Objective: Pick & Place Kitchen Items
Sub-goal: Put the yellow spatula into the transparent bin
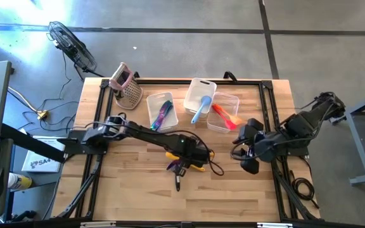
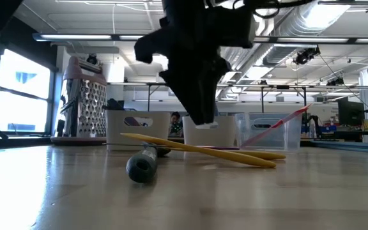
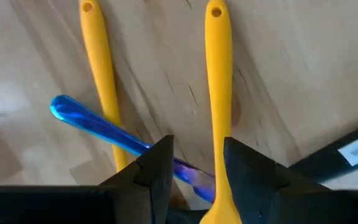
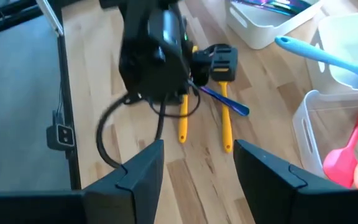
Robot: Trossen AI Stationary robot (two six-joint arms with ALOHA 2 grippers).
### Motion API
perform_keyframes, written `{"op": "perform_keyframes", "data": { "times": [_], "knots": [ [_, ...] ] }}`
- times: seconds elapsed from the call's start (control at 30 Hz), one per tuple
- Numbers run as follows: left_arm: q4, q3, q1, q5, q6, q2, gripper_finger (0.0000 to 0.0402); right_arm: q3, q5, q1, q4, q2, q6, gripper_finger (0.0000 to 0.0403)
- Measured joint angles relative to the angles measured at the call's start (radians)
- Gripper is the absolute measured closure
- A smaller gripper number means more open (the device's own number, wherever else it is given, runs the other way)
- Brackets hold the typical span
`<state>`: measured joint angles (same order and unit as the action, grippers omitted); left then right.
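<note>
From above, the left end effector (image 1: 187,156) sits low over the middle of the desk (image 1: 132,196), above two yellow utensils (image 1: 198,167) and a black one (image 1: 177,182). The right end effector (image 1: 244,154) waits at the right, near three tubs (image 1: 199,92) at the far side holding purple, blue and red utensils.

At desk level, the yellow utensils (image 2: 203,151) lie crossed on a dark handle (image 2: 140,167).

The left wrist shows parted fingers (image 3: 160,168) straddling one yellow handle (image 3: 217,93), with a blue utensil (image 3: 98,124) crossing the other; whether they pinch it I cannot tell.

The right wrist shows its own fingers (image 4: 143,168) spread, nothing between.
</note>
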<state>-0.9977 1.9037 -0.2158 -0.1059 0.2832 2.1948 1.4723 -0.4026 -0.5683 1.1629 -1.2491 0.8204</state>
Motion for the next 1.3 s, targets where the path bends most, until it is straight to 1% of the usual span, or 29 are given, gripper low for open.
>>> {"op": "perform_keyframes", "data": {
  "times": [0.2, 0.43, 0.67, 0.77, 0.87, 1.3],
  "knots": [
    [0.015, 0.000, 0.000, -0.001, 0.000, 0.020, 0.0268, 0.000, -0.044, -0.030, 0.000, 0.000, 0.026, 0.0215],
    [0.027, 0.000, -0.002, 0.038, -0.025, 0.020, 0.0268, 0.000, -0.045, -0.036, 0.000, 0.000, 0.034, 0.0215],
    [0.026, 0.003, 0.000, 0.052, -0.052, 0.048, 0.0268, 0.000, -0.045, -0.036, 0.001, 0.000, 0.041, 0.0215],
    [0.002, -0.002, -0.001, 0.053, -0.053, 0.061, 0.0268, 0.000, -0.060, -0.036, 0.001, 0.000, 0.032, 0.0215],
    [0.031, 0.002, 0.000, 0.074, -0.054, 0.072, 0.0268, 0.000, -0.074, -0.036, 0.001, 0.000, 0.023, 0.0215],
    [0.024, 0.000, 0.002, 0.099, -0.055, 0.080, 0.0268, 0.000, -0.076, -0.036, 0.001, 0.000, 0.014, 0.0215]
  ]
}}
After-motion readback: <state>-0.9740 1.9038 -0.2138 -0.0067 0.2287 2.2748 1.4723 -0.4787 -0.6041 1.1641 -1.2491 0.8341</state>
